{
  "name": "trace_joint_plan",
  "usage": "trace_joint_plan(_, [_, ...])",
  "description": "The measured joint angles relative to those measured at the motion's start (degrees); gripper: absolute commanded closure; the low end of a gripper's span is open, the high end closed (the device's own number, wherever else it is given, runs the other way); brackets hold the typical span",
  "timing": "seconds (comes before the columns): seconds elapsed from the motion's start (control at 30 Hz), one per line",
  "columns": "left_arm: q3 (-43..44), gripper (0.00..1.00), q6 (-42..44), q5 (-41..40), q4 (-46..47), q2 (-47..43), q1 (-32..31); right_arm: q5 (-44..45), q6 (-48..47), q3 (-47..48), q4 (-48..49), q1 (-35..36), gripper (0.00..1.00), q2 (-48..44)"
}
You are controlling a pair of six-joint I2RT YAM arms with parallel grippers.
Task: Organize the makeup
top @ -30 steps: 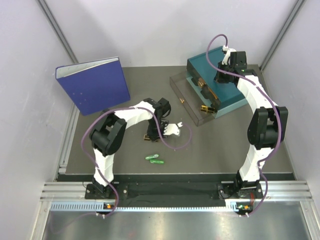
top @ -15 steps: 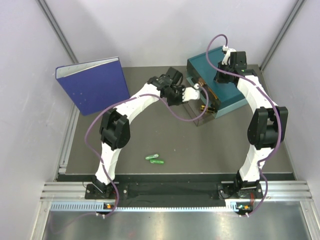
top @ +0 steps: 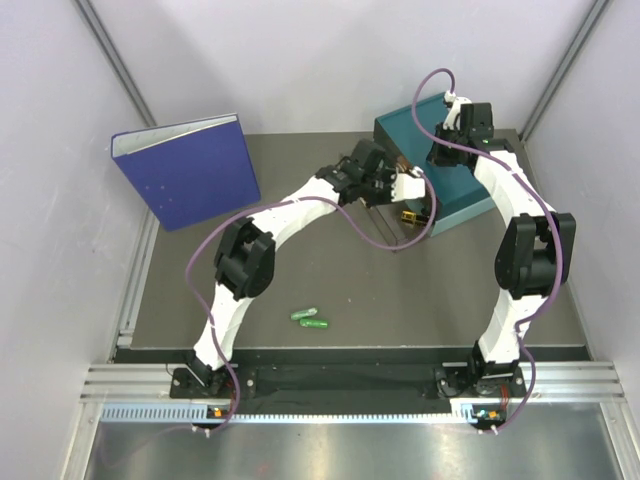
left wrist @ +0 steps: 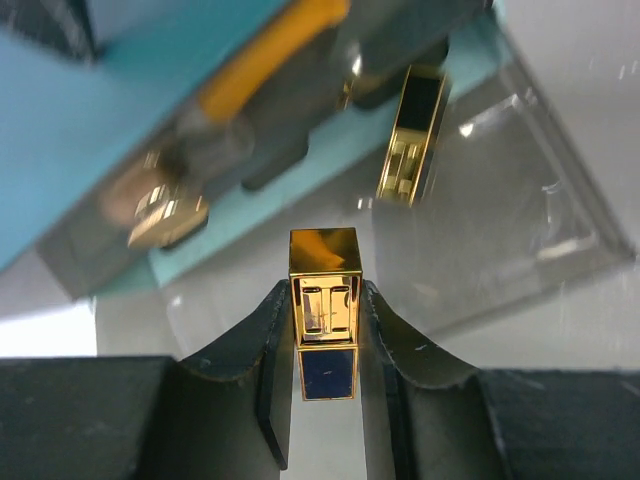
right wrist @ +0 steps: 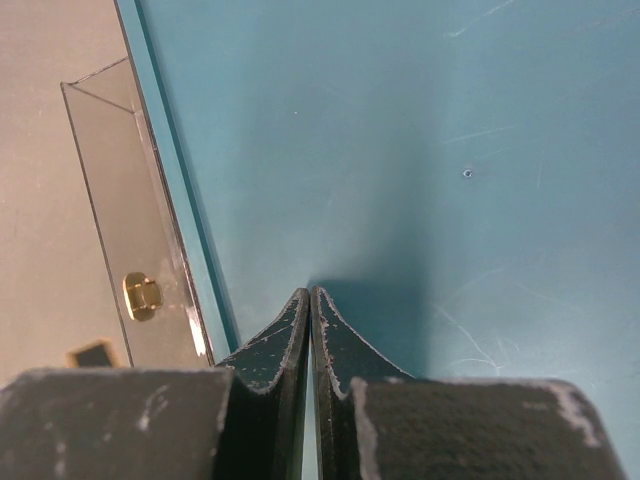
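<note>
On the grey worktop (top: pixel 300 270), between white walls (top: pixel 330 60).
The left hand (top: pixel 405 186) grips gold-and-black case (left wrist: pixel 325 300) over clear drawer (left wrist: pixel 480 230), 1 o'clock; right hand (right wrist: pixel 311 300) closed over teal box (top: pixel 460 185); green capsules (top: pixel 310 318), 6 o'clock.

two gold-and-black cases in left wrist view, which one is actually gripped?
The near gold-and-black case, pinched between the fingers of the left gripper. The other case lies free farther off in the clear drawer, untouched.

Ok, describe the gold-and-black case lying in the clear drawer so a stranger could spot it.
Start at the teal drawer box on the far right, with its clear drawer pulled out. The case lies loose on the drawer floor; its twin is clamped in the left gripper.
</note>
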Motion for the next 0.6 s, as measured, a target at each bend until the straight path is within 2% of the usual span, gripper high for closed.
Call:
trace_joint_plan(0.03, [0.0, 0.99, -0.2, 0.3, 1.0, 0.6, -0.3, 0.0, 0.0, 0.0, 0.0, 0.0, 0.96, 0.0])
trace_joint_plan(0.07, [0.0, 0.94, -0.5, 0.6, 2.2, 1.1, -0.8, 0.0, 0.0, 0.0, 0.0, 0.0, 0.96, 0.0])
trace_joint_plan(0.1, [0.0, 0.84, -0.9, 0.8, 3.3, 1.6, -1.1, 0.0, 0.0, 0.0, 0.0, 0.0, 0.96, 0.0])
trace_joint_plan(0.13, [0.0, 0.63, -1.5, 1.3, 4.2, 2.0, -1.4, 0.0, 0.0, 0.0, 0.0, 0.0, 0.96, 0.0])
trace_joint_plan(0.23, [0.0, 0.37, -2.6, 2.9, 6.1, 2.9, -2.2, -0.1, 0.0, 0.0, 0.0, 0.0, 0.96, 0.0])
trace_joint_plan(0.47, [-0.4, 0.07, -3.9, 3.6, 8.5, 3.1, -3.2, -0.4, 0.0, 0.0, 0.1, 0.0, 0.96, 0.0])
trace_joint_plan(0.6, [-1.2, 0.03, -4.0, 2.9, 8.8, 3.0, -3.3, -0.6, 0.0, 0.0, 0.1, 0.0, 0.96, 0.0])
